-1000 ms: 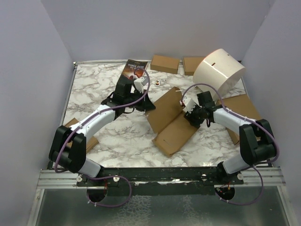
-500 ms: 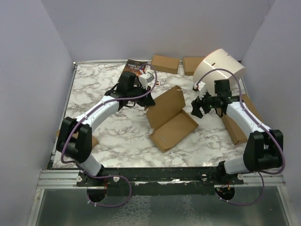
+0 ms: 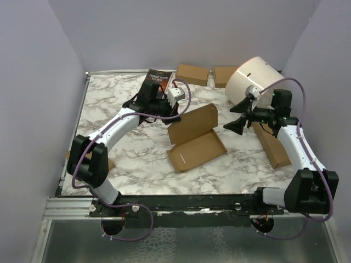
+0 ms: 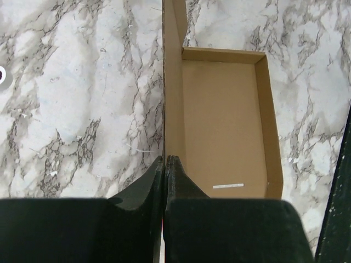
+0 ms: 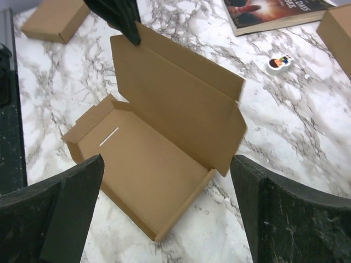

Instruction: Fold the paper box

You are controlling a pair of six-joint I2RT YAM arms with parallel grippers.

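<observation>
The paper box (image 3: pixel 192 139) sits near the middle of the marble surface (image 3: pixel 109 109), its shallow tray lying flat and open, its lid standing up along the tray's long edge on the 11 o'clock side; the left gripper (image 4: pixel 165 161) has its jaws clenched on the lid's top edge, at the corner toward 9 o'clock. The right gripper (image 3: pixel 233 119) hangs at 3 o'clock of the box, apart from it, jaws spread wide and grasping nothing; a book (image 3: pixel 156 78) lies at 11 o'clock of the box, near the surface's far edge.
</observation>
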